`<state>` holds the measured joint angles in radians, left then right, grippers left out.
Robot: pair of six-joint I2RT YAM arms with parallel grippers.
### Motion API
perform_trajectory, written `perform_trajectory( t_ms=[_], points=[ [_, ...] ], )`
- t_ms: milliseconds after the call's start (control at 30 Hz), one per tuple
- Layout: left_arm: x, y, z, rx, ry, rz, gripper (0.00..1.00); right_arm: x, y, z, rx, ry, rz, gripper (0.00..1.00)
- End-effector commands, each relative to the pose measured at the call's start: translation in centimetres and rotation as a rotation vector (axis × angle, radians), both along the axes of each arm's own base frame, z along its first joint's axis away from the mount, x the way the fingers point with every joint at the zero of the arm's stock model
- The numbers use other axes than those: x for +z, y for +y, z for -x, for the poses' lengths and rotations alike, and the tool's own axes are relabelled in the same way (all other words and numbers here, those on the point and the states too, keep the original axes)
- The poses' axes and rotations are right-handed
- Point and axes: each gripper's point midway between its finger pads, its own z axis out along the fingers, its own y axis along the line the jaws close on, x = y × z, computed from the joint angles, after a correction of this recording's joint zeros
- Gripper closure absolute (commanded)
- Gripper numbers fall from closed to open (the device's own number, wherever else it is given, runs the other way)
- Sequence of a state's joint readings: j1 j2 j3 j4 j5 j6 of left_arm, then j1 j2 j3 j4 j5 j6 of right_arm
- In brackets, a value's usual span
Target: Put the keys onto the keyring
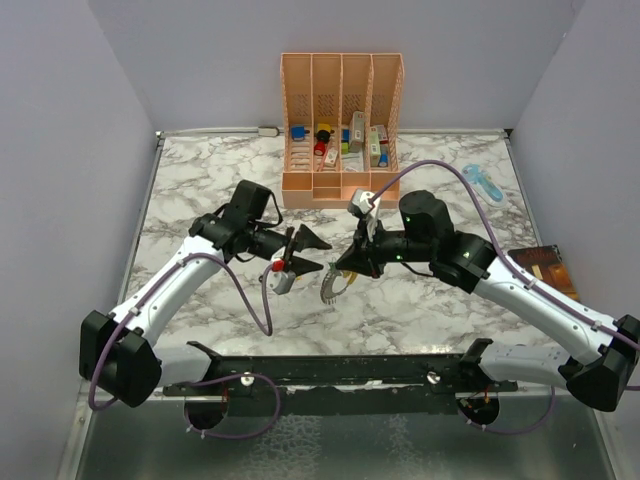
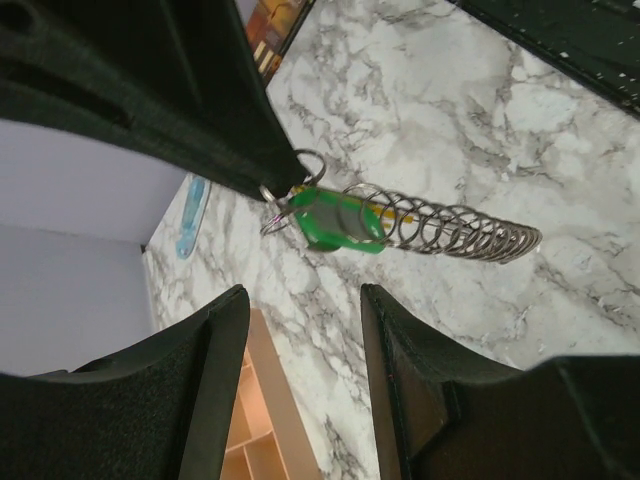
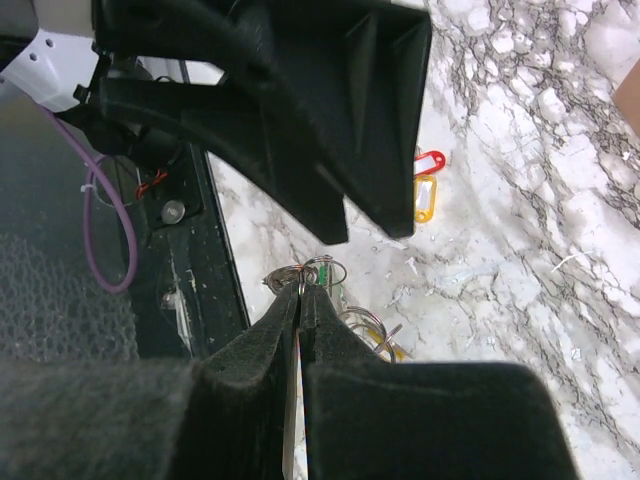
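My right gripper (image 1: pixel 343 264) is shut on the small metal rings at the top of the keyring (image 2: pixel 450 230), a silvery coil with a yellow strip that hangs slanting above the marble table (image 1: pixel 440 310). A green-tagged key (image 2: pixel 335 222) hangs at the same pinch point, right under the right fingertips (image 3: pixel 305 285). My left gripper (image 1: pixel 312 252) faces it from the left, open and holding nothing, its fingers (image 2: pixel 225 380) a short way from the green tag. A red-tagged key (image 3: pixel 428 160) and a yellow-tagged key (image 3: pixel 425 197) lie on the table below the left gripper.
A peach slotted organizer (image 1: pixel 340 90) with small coloured items stands at the back centre. A light-blue oblong gadget (image 1: pixel 483 183) lies at the back right. A brown book-like object (image 1: pixel 545 265) sits at the right edge. The black base rail (image 1: pixel 340 370) runs along the near edge.
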<state>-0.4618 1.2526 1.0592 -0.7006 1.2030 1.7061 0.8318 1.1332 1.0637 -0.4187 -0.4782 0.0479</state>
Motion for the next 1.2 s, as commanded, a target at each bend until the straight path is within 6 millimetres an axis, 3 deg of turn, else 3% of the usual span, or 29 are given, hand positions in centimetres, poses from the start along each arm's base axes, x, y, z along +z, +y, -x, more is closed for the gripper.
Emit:
perform_trajectory(
  t_ms=[0, 200, 467, 1167],
  points=[
    [0.3, -0.7, 1.9, -0.031, 0.026, 0.011, 0.50, 0.4, 0.7, 0.2, 0.037, -0.007, -0.022, 0.99],
    [0.9, -2.0, 1.2, 0.033, 0.003, 0.050, 0.51, -0.1, 0.7, 0.2, 0.036, 0.005, -0.015, 0.99],
    [1.3, -1.8, 1.7, 0.023, -0.004, 0.063, 0.54, -0.5, 0.5, 0.2, 0.022, 0.016, -0.007, 0.99],
    [0.8, -1.5, 2.5, 0.009, 0.027, 0.055, 0.87, 0.5, 0.0, -1.4, -0.088, -0.026, -0.031, 0.99]
  ],
)
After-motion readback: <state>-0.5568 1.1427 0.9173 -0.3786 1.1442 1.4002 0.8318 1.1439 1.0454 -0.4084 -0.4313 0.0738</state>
